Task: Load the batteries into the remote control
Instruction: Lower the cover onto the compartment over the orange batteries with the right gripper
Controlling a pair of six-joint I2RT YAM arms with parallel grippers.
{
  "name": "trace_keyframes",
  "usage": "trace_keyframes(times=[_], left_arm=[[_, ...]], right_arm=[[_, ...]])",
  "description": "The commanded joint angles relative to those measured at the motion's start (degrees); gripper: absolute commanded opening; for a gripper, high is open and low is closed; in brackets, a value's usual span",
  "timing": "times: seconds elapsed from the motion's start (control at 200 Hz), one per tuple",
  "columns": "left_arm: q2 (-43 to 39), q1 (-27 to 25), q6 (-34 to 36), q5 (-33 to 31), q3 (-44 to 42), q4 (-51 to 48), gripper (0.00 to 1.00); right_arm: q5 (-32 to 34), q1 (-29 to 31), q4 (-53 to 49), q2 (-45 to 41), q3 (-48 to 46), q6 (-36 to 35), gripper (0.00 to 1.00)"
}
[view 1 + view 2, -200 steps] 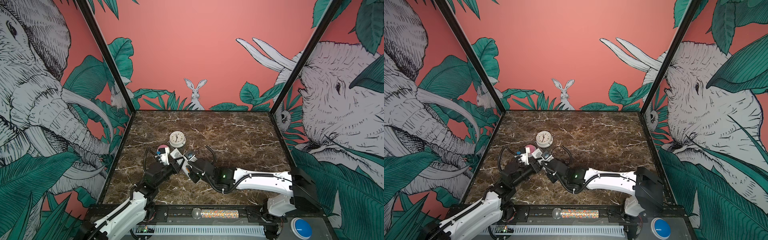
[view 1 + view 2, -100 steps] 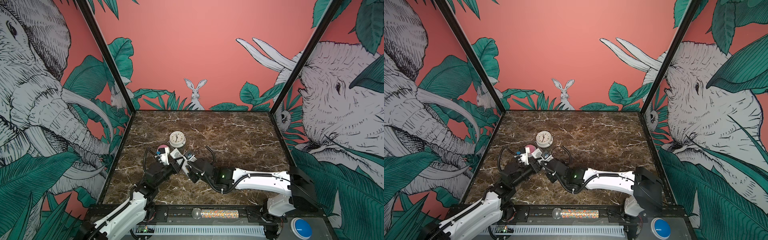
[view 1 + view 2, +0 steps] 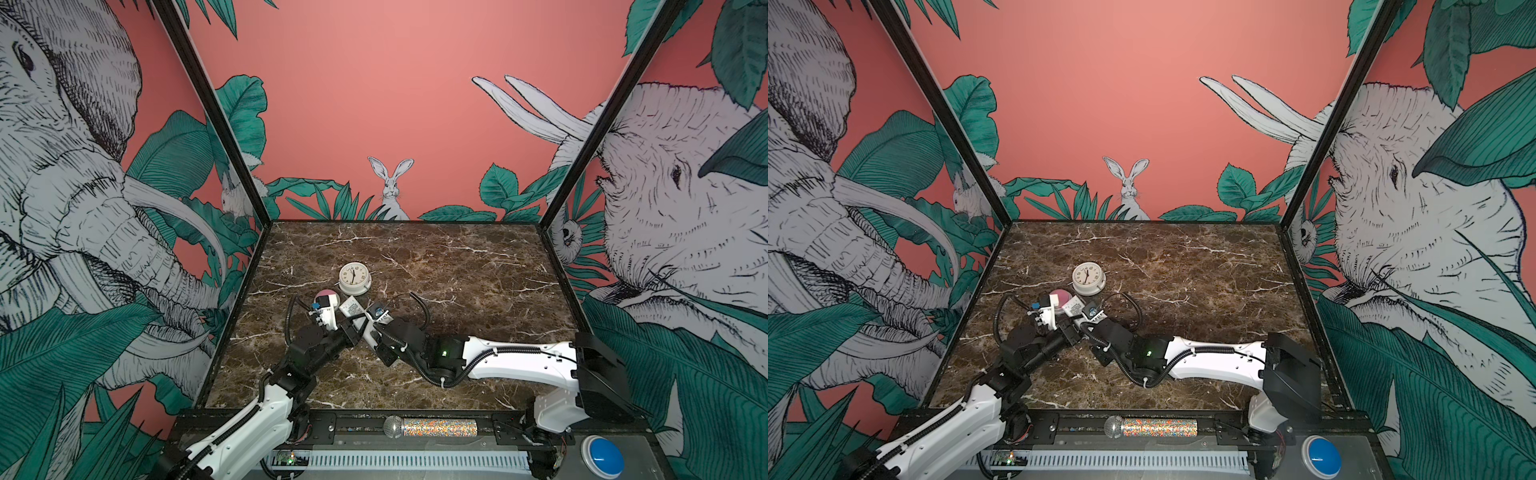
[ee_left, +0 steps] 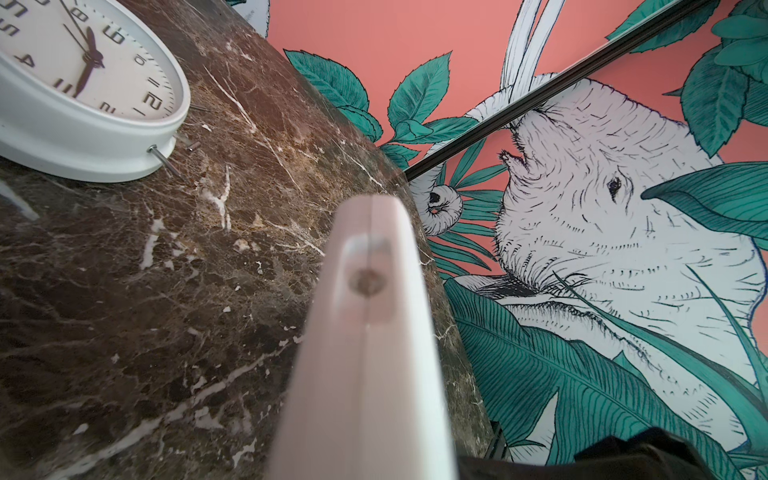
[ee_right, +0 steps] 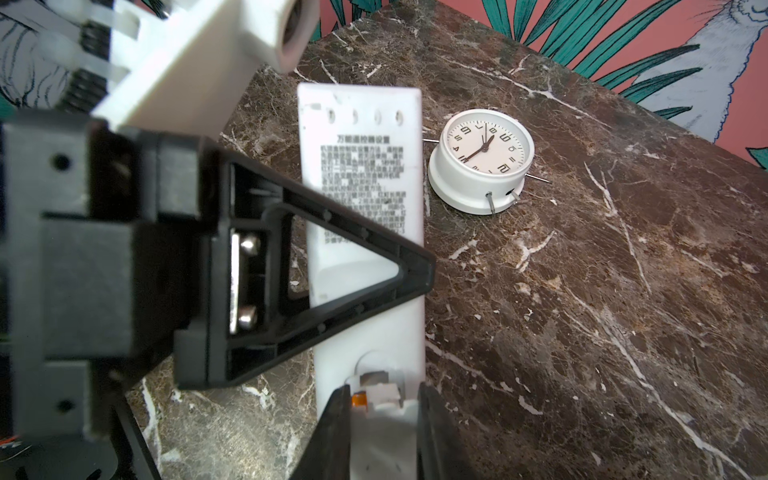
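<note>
Two pincers crowd one object, and that is my worry. Above the dark brown marble surface (image 3: 457, 266), the long slim white remote control (image 5: 361, 166) hangs label side up, near the round white clock (image 5: 482, 160). The left pincer (image 5: 415, 274) is clenched across its middle. The right pincer (image 5: 382, 399) straddles the open battery end; whether it grips anything I cannot tell. If it pushes hard, I expect the remote control to twist in the left grip or drop against the clock. The small orange battery (image 5: 358, 400), barely showing there, may be only half seated and could spring out and roll.
</note>
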Motion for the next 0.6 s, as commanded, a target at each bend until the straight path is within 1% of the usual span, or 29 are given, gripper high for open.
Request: trace_keyframes(times=[0.0, 0.595], left_arm=[[-1.1, -0.2, -0.8, -0.8, 1.4, 0.8, 0.0], [-1.6, -0.3, -0.8, -0.9, 1.4, 0.5, 0.0]], right_arm=[[1.0, 0.6, 2.3, 0.6, -0.8, 1.1, 0.13], [0.6, 0.6, 2.7, 1.1, -1.9, 1.7, 0.13]])
